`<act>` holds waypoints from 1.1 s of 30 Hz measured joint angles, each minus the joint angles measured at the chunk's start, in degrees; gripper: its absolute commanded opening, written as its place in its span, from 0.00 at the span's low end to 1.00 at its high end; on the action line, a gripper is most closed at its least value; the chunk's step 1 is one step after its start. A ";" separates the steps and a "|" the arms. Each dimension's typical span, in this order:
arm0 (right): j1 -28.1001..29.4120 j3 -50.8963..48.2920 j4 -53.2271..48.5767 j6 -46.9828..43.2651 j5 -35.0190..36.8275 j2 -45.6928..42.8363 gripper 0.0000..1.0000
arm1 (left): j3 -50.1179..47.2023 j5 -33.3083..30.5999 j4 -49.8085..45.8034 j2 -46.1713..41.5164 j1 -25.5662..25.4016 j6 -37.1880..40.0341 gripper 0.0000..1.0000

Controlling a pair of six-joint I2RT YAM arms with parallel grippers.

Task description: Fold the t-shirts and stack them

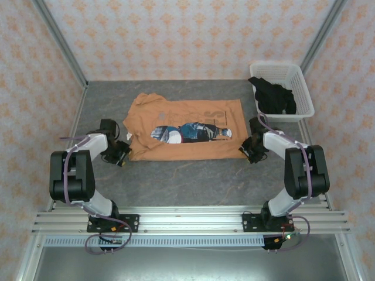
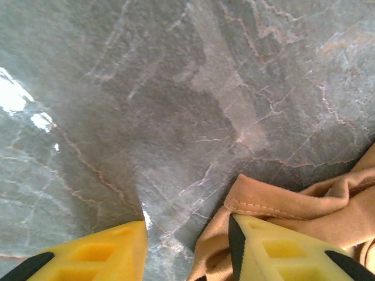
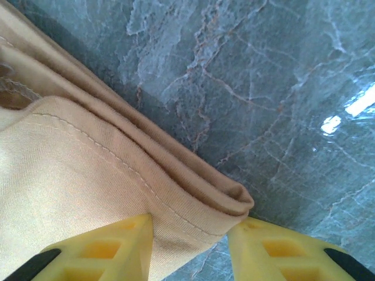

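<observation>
The orange t-shirt (image 1: pixel 181 130) lies spread across the middle of the grey table, printed side up, its long side folded over. My left gripper (image 1: pixel 122 153) is at the shirt's near left corner, open, and a hemmed edge of the shirt (image 2: pixel 281 202) lies against its right finger. My right gripper (image 1: pixel 248 151) is at the near right corner, open, with the folded hem corner (image 3: pixel 193 199) lying between its yellow fingers (image 3: pixel 99 249). The black t-shirt (image 1: pixel 273 96) lies crumpled in the basket.
The white lattice basket (image 1: pixel 300 82) stands at the back right of the table, near the right wall. Bare marble-patterned tabletop (image 1: pixel 193 178) stretches between the shirt and the arm bases. Patterned walls close in the back and sides.
</observation>
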 measured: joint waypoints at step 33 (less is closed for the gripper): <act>0.04 -3.04 -4.24 0.81 4.74 -4.31 0.00 | -3.34 -4.28 -1.20 -8.39 -3.78 -2.49 0.38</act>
